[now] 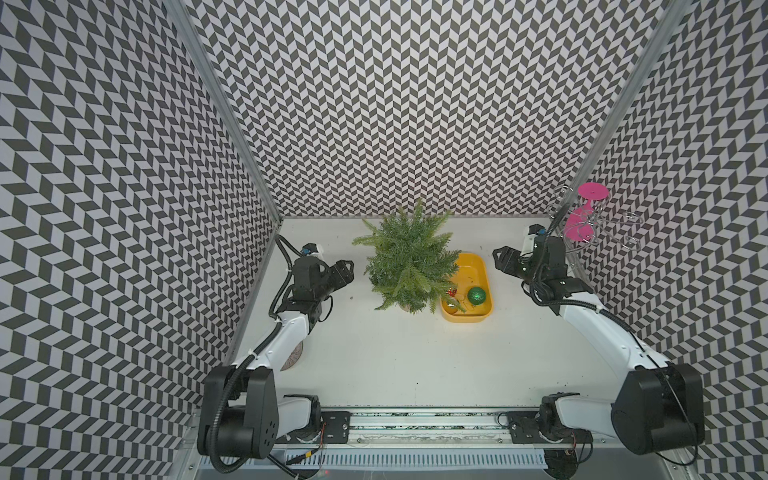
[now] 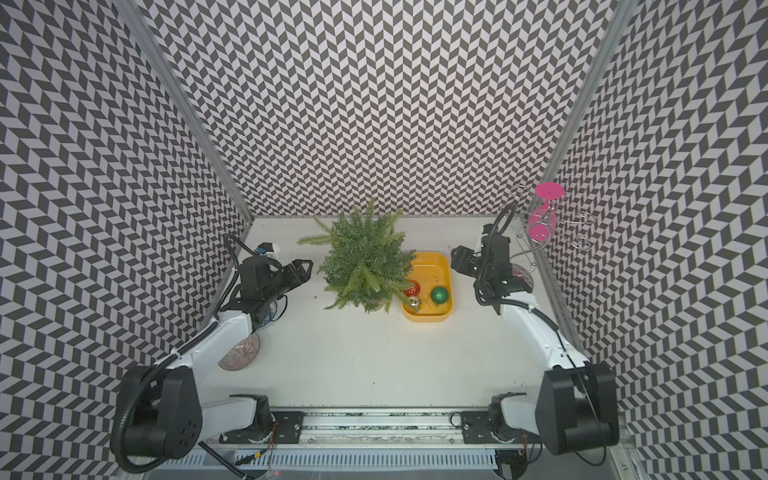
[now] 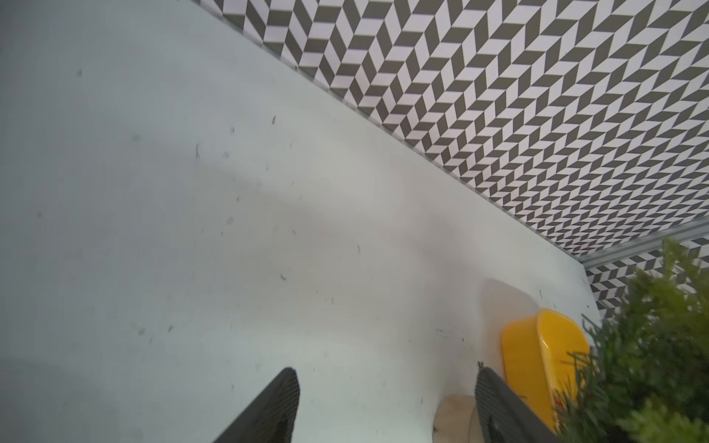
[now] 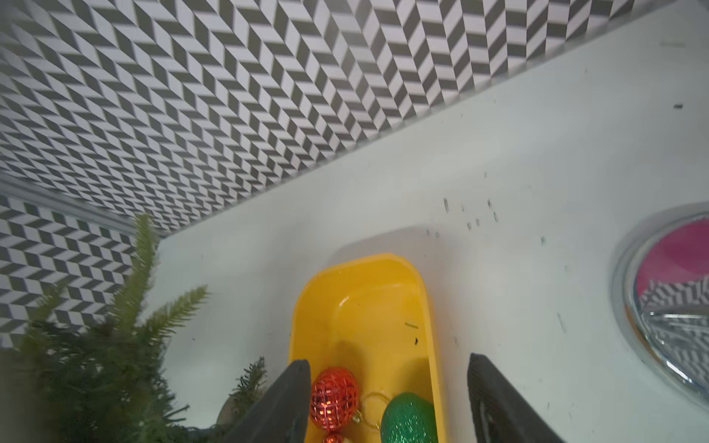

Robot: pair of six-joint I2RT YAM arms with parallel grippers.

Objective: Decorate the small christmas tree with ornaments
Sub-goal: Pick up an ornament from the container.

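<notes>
The small christmas tree (image 1: pixel 409 257) stands near the back wall, about in the middle of the counter (image 1: pixel 395 361), so I think both arms can reach its branches. No ornament hangs on it yet. The yellow tray (image 1: pixel 487 278) lies just beside it, on the side of the right arm. All three ornaments rest at the tray's near end: the green ball (image 1: pixel 476 295), the red ball (image 1: pixel 451 293) and the pale gold ball (image 2: pixel 414 304). The far end of the tray is bare.

The right tool (image 4: pixel 388 360) hovers over the tray with its jaws well apart, and it holds nothing. In the right wrist view the red and green balls show between the jaws, so picking one seems the step in hand. The left tool (image 3: pixel 385 370) waits on the other side of the tree, also open and empty.

Some lower branches reach over the tray's rim and partly cover the red ball, so there the room is narrow. The green ball lies more free. Toward the front, the counter gives wide open room. Behind the right arm a pink wire stand (image 1: pixel 592 193) is close to the side wall.
</notes>
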